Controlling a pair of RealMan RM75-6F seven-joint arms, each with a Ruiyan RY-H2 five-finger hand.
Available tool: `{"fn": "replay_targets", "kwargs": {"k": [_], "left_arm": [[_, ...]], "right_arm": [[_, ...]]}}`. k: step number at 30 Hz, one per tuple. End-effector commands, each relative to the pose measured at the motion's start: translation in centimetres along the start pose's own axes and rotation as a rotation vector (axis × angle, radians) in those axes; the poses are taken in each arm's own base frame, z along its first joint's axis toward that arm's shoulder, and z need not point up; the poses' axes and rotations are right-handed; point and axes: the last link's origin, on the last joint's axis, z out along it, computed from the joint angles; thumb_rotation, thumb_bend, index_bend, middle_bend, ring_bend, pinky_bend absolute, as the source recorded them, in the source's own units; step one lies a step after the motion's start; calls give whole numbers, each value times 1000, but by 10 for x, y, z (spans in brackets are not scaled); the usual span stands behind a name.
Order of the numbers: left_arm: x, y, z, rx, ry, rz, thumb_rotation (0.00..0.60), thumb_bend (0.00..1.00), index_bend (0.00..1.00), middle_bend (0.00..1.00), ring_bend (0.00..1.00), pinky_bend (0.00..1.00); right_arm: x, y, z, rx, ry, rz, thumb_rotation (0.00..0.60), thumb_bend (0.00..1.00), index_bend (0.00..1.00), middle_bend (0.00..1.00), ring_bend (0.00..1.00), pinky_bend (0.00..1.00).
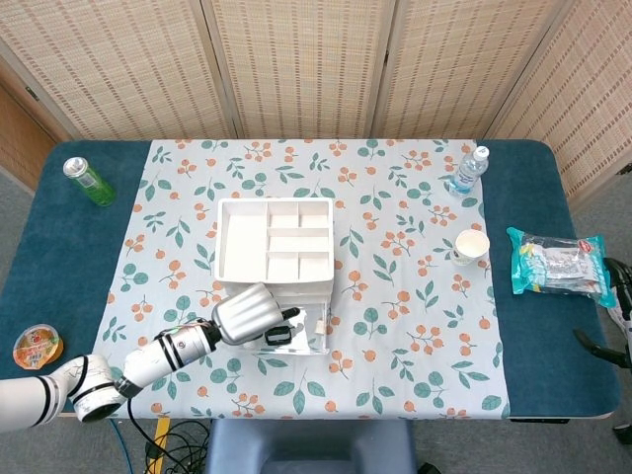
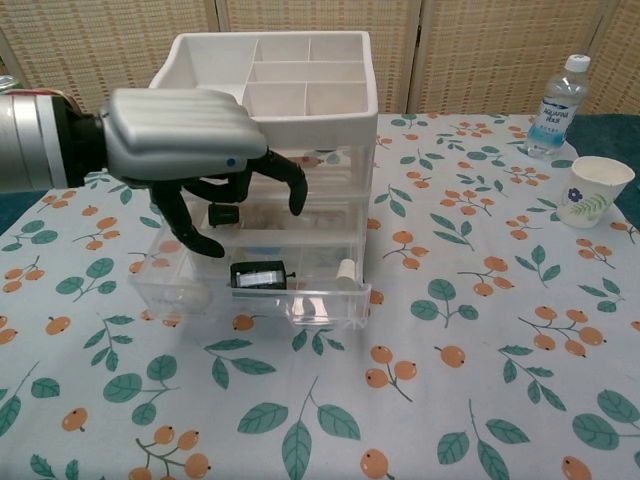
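Drawer (image 2: 250, 285), clear plastic, pulled out under left robot hand (image 2: 195, 160), fingers spread, empty

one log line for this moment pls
left hand: open, above open bottom drawer | black item in drawer | right hand: partly in view

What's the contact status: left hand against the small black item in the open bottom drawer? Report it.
Apart. In the chest view the left hand hovers above the open bottom drawer, with clear space between its fingertips and the black item.

Left hand (image 1: 247, 314) — over open drawer (image 1: 296, 334)
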Motion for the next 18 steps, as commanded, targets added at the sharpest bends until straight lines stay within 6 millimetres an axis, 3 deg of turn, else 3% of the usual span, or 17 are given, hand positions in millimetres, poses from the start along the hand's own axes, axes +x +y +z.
{"fn": "replay_targets", "kwargs": {"k": [1, 18], "left_arm": [[-4, -1, 1, -23, 17, 46, 600, 154, 317, 970, 1000, 1000], [-19, -2, 1, -100, -31, 218, 600, 153, 308, 970, 1000, 1000]], "right_arm": [[0, 0, 0, 0, 0, 1, 600, 187, 0, 86, 230, 245], [-1, 2, 0, -7, -4, 1, 600, 187, 0, 86, 234, 245]]}}
